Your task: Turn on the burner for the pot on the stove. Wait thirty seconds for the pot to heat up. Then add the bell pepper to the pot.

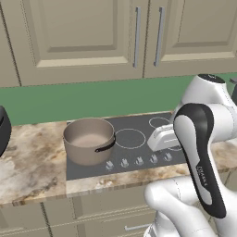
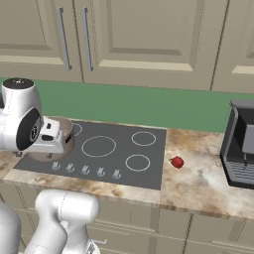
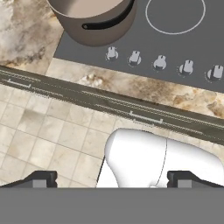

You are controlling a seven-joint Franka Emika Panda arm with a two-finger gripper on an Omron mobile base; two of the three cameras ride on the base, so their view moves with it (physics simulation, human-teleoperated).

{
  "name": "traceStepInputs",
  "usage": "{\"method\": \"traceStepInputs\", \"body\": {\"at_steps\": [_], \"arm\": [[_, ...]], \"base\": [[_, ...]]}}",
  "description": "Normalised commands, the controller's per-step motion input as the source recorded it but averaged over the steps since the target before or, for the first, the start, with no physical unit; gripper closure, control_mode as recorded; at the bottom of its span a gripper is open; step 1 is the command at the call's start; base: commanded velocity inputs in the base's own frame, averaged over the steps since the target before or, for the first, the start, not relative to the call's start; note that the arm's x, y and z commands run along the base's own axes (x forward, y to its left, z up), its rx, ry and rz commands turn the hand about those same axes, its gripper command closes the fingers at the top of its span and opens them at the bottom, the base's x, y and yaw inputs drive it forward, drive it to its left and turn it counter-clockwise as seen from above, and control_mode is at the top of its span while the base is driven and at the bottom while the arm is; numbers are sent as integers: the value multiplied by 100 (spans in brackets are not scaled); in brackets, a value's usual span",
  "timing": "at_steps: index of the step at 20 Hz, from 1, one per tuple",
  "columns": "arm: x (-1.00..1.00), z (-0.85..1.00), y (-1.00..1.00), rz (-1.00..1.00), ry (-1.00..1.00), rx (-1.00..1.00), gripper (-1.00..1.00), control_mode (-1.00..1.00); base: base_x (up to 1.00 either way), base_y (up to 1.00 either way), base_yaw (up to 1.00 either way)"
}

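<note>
Left base view: your arm point(image 1: 200, 157) rises at the lower right, its white hand point(image 1: 163, 137) hanging over the stove point(image 1: 139, 121) near the right end of the knob row point(image 1: 139, 161); the fingertips are hidden, so the jaws cannot be read here. The taupe pot point(image 1: 89, 140) stands on the stove's left burner, empty, its black handle turned toward the knobs. A black appliance point(image 1: 3, 129) sits at the far left of the marbled bench point(image 1: 32, 162). Beige cabinets hang above a green wall.

Right base view: the hand point(image 2: 52, 138) partly covers the pot point(image 2: 65, 130) at the stove's point(image 2: 149, 168) left side, above the five knobs point(image 2: 85, 170). The red bell pepper point(image 2: 177, 161) lies on the bench point(image 2: 198, 183) just right of the stove, well apart from the pot. A dark coffee machine point(image 2: 240, 144) stands at the far right.

Hand view: you look down on the front edge of the bench point(image 3: 131, 89). The two fingertips sit wide apart at the bottom corners, so the gripper point(image 3: 112, 179) is released and holds nothing. The pot point(image 3: 94, 19) and knobs point(image 3: 160, 62) lie ahead, drawer fronts point(image 3: 113, 107) and tiled floor point(image 3: 43, 140) below.
</note>
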Motion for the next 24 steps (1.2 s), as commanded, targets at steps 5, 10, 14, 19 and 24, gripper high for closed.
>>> {"method": "traceStepInputs", "body": {"at_steps": [5, 10, 14, 19, 24], "arm": [[0, 0, 0, 0, 0, 0, -100, -100], [0, 0, 0, 0, 0, 0, -100, -100], [0, 0, 0, 0, 0, 0, -100, -100], [0, 0, 0, 0, 0, 0, -100, -100], [0, 0, 0, 0, 0, 0, -100, -100]], "base": [[0, 0, 0], [0, 0, 0], [0, 0, 0], [0, 0, 0], [0, 0, 0]]}}
